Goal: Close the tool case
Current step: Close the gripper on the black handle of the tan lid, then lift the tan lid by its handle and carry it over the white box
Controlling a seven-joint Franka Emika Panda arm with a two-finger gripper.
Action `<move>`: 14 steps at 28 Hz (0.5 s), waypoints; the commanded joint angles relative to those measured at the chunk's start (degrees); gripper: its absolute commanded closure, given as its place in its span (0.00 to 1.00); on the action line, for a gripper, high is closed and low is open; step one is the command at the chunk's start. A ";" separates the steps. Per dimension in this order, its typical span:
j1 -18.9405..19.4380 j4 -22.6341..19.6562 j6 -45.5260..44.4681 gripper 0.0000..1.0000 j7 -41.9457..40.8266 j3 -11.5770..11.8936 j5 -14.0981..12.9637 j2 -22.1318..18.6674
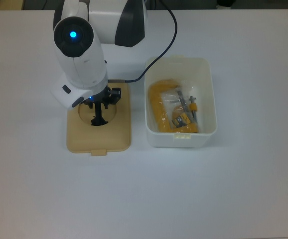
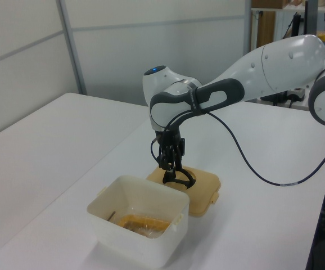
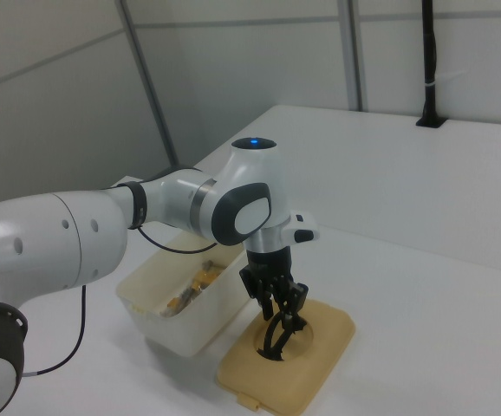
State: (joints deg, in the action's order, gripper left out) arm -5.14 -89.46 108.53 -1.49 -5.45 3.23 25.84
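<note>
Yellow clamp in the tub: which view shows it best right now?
The top view: it looks straight down into the open tub, showing the whole yellow clamp. The left view shows only a yellow strip over the rim; the right view shows a small yellow patch.
</note>
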 commanded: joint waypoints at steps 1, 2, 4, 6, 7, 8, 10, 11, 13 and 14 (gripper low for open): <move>0.66 -1.16 1.07 1.00 1.05 0.70 0.82 -0.80; 0.66 -1.16 0.99 1.00 1.05 0.70 0.82 -0.80; 0.66 -1.07 0.90 1.00 1.05 0.79 0.73 -0.80; 0.57 -0.98 0.81 1.00 1.05 0.88 0.73 -0.88; 0.57 -0.98 0.72 1.00 1.05 0.96 0.73 -1.14; 0.49 -0.90 0.46 1.00 1.05 1.05 0.73 -1.23; 0.14 -0.72 -0.59 1.00 0.88 1.14 0.73 -1.67; 0.13 -0.54 -1.21 1.00 0.70 1.14 0.73 -1.85; 0.05 -0.02 -2.70 1.00 0.52 1.23 0.73 -2.37; 0.05 0.33 -3.58 1.00 0.44 1.23 0.73 -2.55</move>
State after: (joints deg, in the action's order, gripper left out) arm -5.25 -89.26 108.26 -1.42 -4.87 3.25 25.62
